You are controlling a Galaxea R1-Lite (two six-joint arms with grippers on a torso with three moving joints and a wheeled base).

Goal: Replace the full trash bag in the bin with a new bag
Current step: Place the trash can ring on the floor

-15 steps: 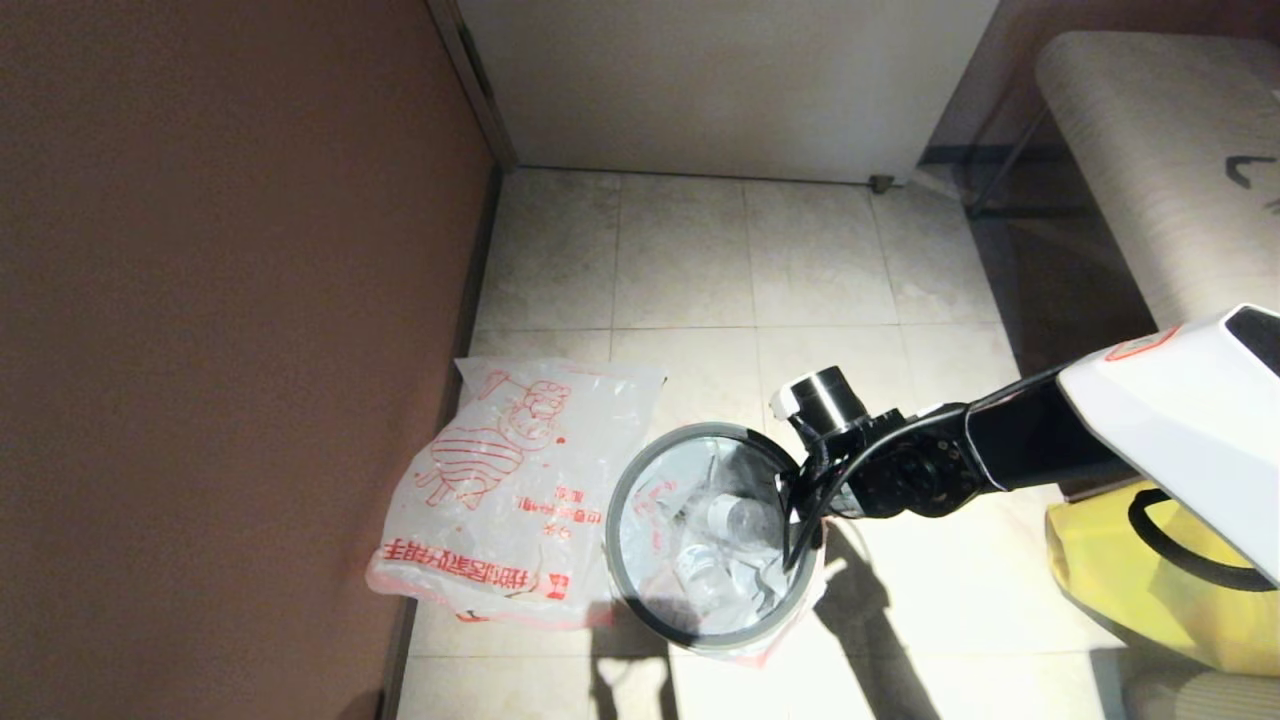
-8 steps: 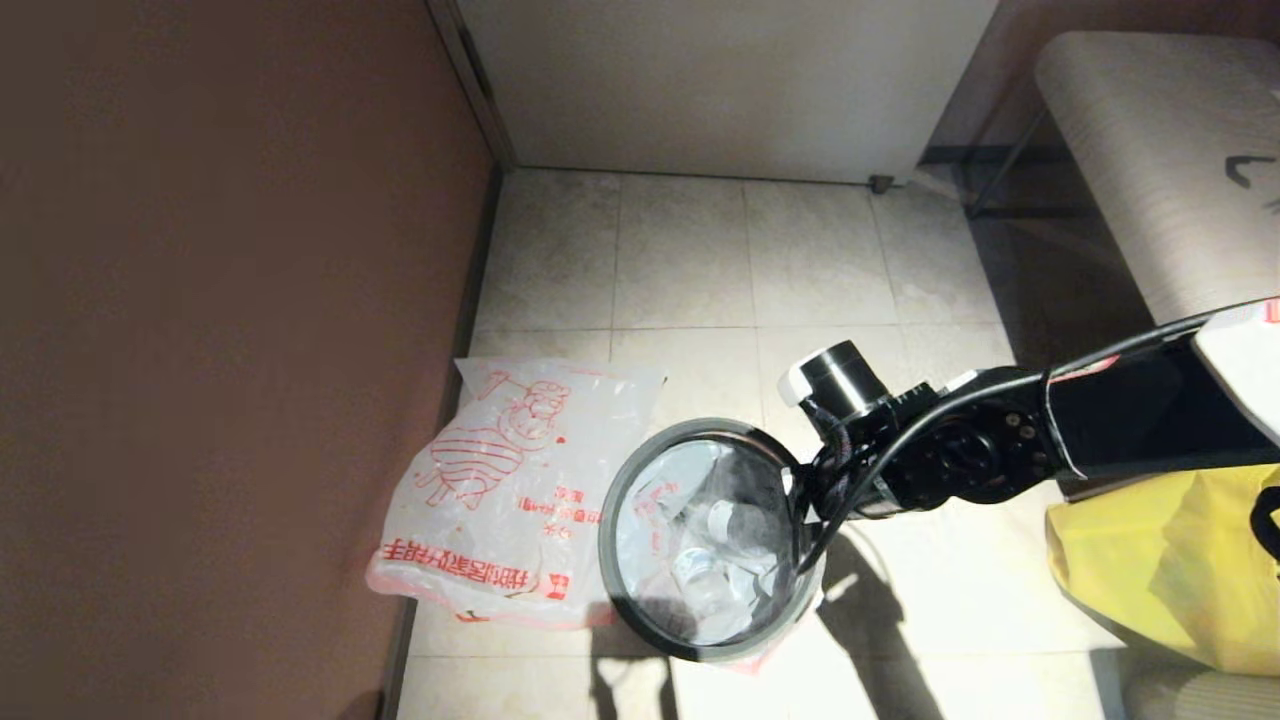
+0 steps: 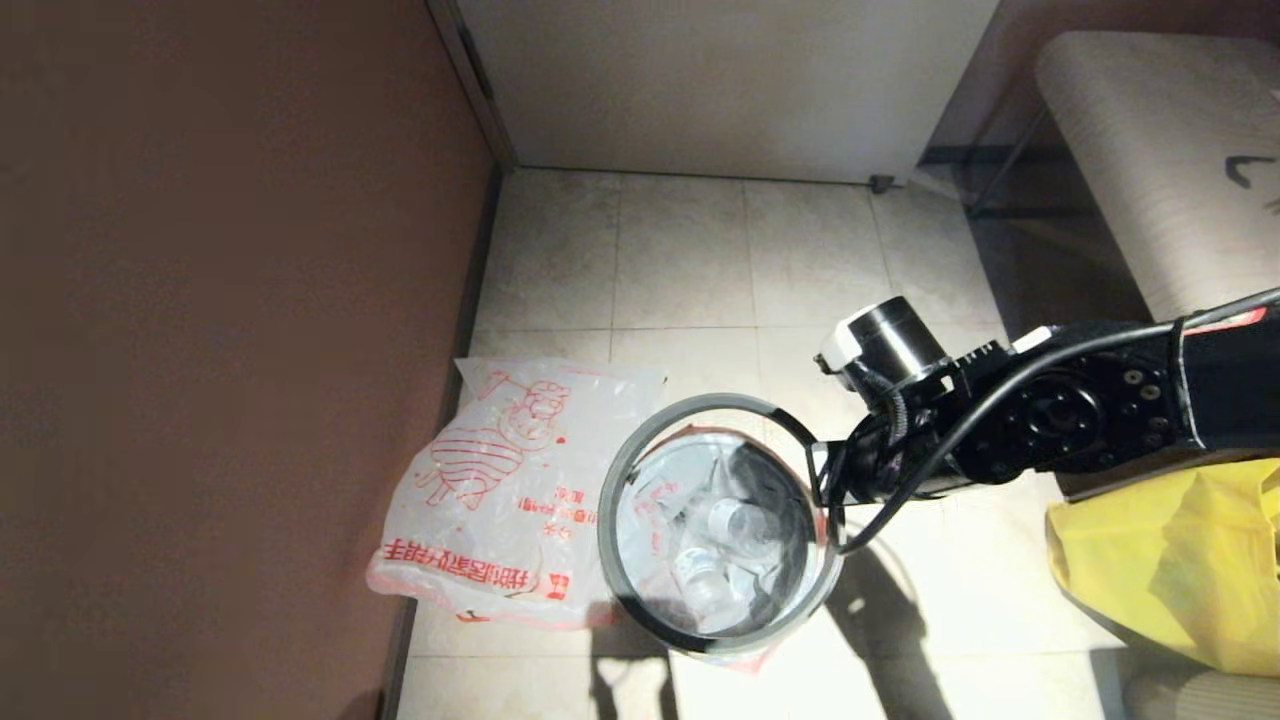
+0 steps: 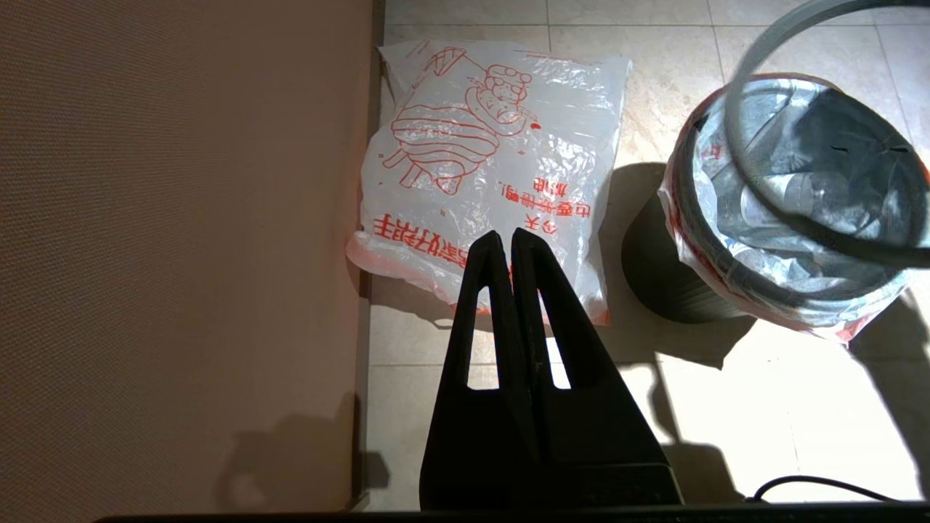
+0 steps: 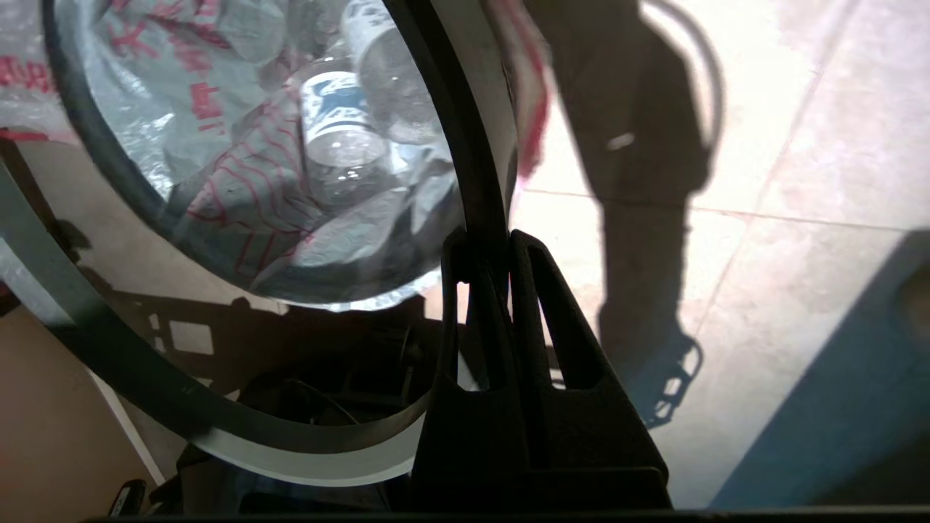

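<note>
Head view: my right gripper [image 3: 822, 478], fingers pinched on the hoop [image 3: 700, 408], lifts one side; full trash bag [image 3: 715, 545] sits in the bin [image 3: 690, 632], new bag [image 3: 510, 490] waits; left fingers closed, empty.

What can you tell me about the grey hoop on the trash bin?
The grey hoop is a thin, round band, seemingly plastic, dark outside and paler inside. It is lifted off the bin on the right pincer's side and tilted, hanging over the mouth of the full trash bag. The right pincer is shut on its edge.
</note>
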